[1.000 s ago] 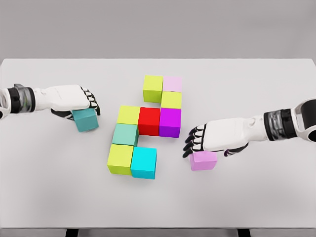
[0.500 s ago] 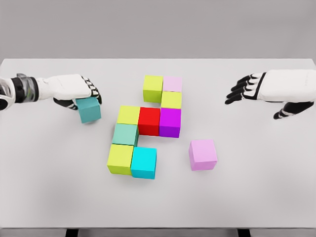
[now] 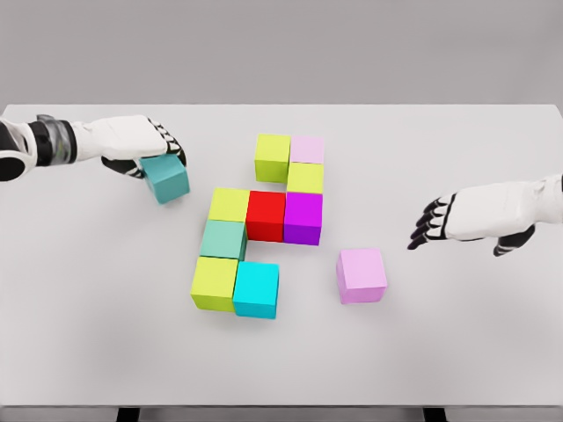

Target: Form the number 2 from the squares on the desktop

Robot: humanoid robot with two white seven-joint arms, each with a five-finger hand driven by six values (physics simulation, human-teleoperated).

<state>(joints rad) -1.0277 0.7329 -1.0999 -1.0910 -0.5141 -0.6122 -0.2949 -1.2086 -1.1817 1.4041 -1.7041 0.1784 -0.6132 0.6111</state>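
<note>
**Two loose cubes, one in hand, and a "2" with its ends missing**

My left hand is clenched around the teal cube, which sticks out just below and to the inside of the fingers, tilted, and looks lifted off the tabletop. My right hand holds nothing, fingers loosely spread and pointing inward.

The part-built figure sits between my two hands: a lime and pale pink pair on top, lime under the pink, a lime-red-purple row, a sea-green cube under the row's left end, then lime and cyan at the bottom.

The relation I'm steering by: the pink cube lies inward of my right hand and a little below it, near but apart from the fingertips, and my right hand is plainly the nearer one. From that cube, the open place beside the cyan cube is further inward, at slightly lower level. I judge a short sideways push or carry would close the bottom bar.

For the left hand, the figure's top row lies inward, so I reckon the teal cube belongs beside the top lime cube.
</note>
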